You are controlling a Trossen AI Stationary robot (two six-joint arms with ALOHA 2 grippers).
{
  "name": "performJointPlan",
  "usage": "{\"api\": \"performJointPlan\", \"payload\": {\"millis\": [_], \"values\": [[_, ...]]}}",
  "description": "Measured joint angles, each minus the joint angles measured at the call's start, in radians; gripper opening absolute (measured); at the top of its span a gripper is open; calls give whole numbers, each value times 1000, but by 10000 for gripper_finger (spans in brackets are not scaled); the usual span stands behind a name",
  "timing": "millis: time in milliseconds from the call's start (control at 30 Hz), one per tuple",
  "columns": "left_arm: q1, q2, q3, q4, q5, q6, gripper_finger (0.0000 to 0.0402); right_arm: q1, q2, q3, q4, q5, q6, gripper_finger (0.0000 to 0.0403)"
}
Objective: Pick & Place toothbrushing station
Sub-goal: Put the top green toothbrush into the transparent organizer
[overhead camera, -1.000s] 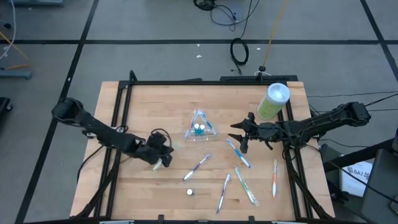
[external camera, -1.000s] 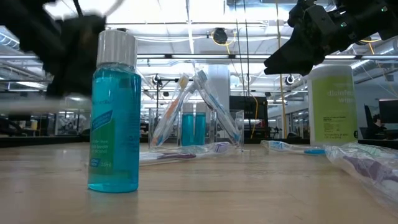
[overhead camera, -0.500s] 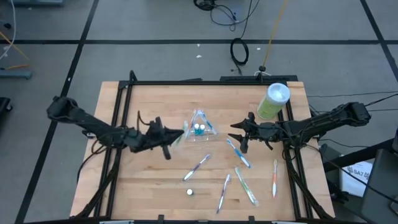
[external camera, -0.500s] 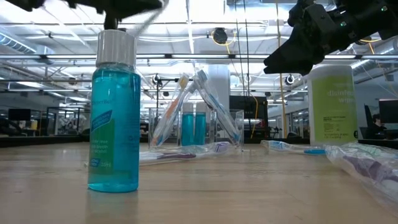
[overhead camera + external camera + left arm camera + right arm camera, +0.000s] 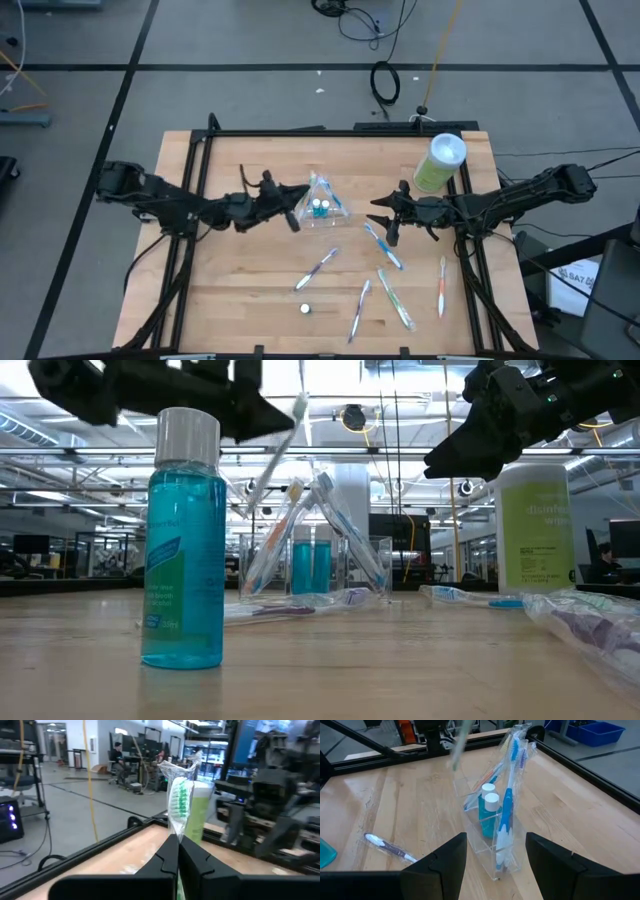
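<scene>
Left end effector (image 5: 290, 213), fingers closed on a wrapped green-bristled toothbrush (image 5: 179, 800), hangs just beside the clear plastic cup (image 5: 321, 205) near the middle of the surface (image 5: 240, 300). Judged step: lowering this brush into the cup. Done well, the brush is brought above the open rim, tipped to match the lean of the brushes already inside, and released only once its lower end is within the walls, so the light cup is not nudged. Right end effector (image 5: 388, 218), fingers half open and holding nothing, waits on the cup's other side. Count, nearest first: one blue-liquid bottle (image 5: 183, 540) standing close to the low camera; about five toothbrushes lying loose on the surface, exact number uncertain; two small bottles and several brushes in the cup; one light-green canister (image 5: 438, 163) at the far edge.
</scene>
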Motion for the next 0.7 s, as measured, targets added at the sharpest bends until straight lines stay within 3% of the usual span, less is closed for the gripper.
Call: {"api": "performJointPlan", "payload": {"millis": [367,600,700], "values": [[49,211,0,50,-10,-48,4,0,0,0,0,0,-5,196],[32,325,0,131,-191,-86,6,0,0,0,-1,0,-5,196],[20,353,0,178,-216,-109,3,0,0,0,-1,0,-5,196]]}}
